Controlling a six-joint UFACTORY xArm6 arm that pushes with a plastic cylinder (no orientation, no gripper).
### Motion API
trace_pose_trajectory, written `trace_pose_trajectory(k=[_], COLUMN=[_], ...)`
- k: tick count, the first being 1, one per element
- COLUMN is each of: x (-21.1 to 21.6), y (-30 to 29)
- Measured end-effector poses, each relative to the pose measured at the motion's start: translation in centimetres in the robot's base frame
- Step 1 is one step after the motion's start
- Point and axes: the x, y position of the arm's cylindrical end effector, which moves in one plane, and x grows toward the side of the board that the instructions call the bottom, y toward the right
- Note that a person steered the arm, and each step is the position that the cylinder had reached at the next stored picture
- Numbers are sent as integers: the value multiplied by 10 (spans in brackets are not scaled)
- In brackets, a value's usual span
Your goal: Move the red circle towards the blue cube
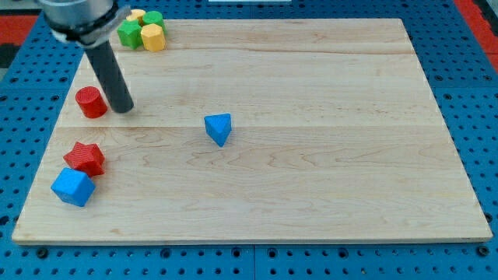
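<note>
The red circle (91,102) is a short red cylinder near the board's left edge. The blue cube (73,187) sits at the board's lower left corner, well below the red circle. A red star (85,158) lies between them, just above the blue cube. My tip (122,110) rests on the board right beside the red circle, on its right side, close to touching it. The dark rod slants up to the view's top left.
A blue triangular block (219,128) lies near the board's middle. A cluster of green and yellow blocks (142,32) sits at the board's top left corner. The wooden board (311,171) lies on a blue perforated table.
</note>
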Motion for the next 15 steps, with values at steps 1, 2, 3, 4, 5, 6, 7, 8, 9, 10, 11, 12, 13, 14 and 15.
trace_pose_trajectory(k=[1, 2, 3, 4, 5, 6, 7, 8, 9, 10, 11, 12, 13, 14, 15], x=[-37, -43, -26, -6, 7, 19, 36, 51, 62, 32, 19, 22, 34, 52, 72], y=[-45, -100, -98, -60, -28, 3, 25, 43, 42, 49, 30, 3, -3, 21, 45])
